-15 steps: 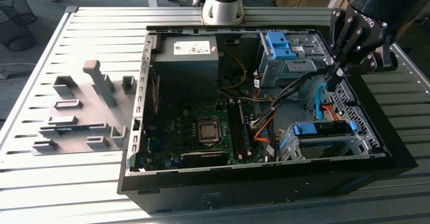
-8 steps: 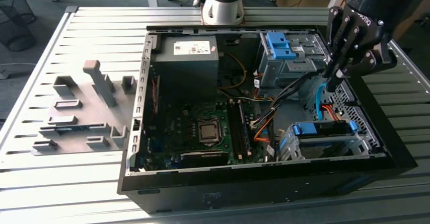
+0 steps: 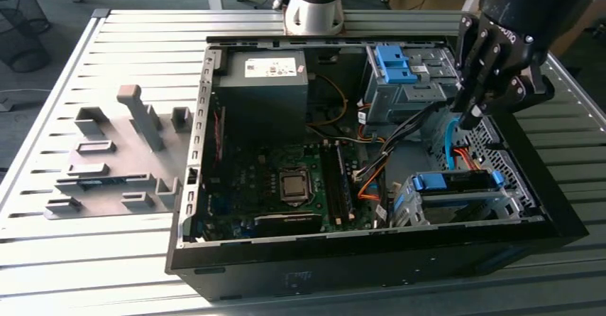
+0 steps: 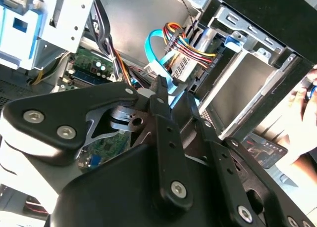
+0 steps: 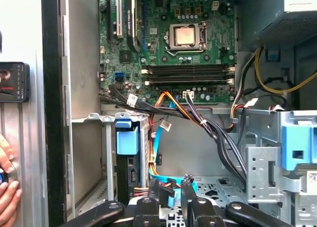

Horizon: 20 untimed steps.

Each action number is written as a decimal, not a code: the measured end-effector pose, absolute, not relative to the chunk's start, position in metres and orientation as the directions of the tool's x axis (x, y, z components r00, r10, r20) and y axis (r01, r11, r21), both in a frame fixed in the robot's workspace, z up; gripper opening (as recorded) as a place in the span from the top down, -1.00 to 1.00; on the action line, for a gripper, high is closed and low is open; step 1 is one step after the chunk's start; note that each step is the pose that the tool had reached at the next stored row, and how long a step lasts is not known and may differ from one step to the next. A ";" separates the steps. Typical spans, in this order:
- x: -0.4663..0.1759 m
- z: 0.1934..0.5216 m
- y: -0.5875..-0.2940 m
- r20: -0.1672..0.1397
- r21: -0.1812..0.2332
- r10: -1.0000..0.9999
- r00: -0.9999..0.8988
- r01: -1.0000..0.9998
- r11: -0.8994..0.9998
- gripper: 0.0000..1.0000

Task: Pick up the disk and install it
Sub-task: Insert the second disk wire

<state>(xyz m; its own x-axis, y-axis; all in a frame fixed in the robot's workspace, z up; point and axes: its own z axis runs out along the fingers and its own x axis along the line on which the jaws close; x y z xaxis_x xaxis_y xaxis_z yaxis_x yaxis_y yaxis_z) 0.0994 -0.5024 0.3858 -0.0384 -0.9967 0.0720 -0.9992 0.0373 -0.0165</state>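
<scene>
Apparently already installing, the gripper (image 3: 470,121) hangs inside the computer case (image 3: 379,259), jaws partly open, empty, above the caged disk (image 3: 456,181), which needs seating.

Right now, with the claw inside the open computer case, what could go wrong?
The black claw hangs beside the light blue flat cable and the orange and black wire bundle; it might snag them or pull a plug. A person's hand rests by the black computer case's wall; a sideways swing could strike it.
</scene>
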 end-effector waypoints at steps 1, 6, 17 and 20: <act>0.099 0.385 -0.502 0.079 -0.017 -0.996 -0.038 -0.999 0.037 0.37; 0.100 0.382 -0.501 0.114 -0.018 -0.993 -0.039 -0.999 0.037 0.37; 0.101 0.373 -0.502 0.136 -0.019 -0.990 -0.040 -0.999 0.038 0.68; 0.100 0.371 -0.507 0.116 -0.019 -0.992 -0.040 -0.999 0.038 0.68</act>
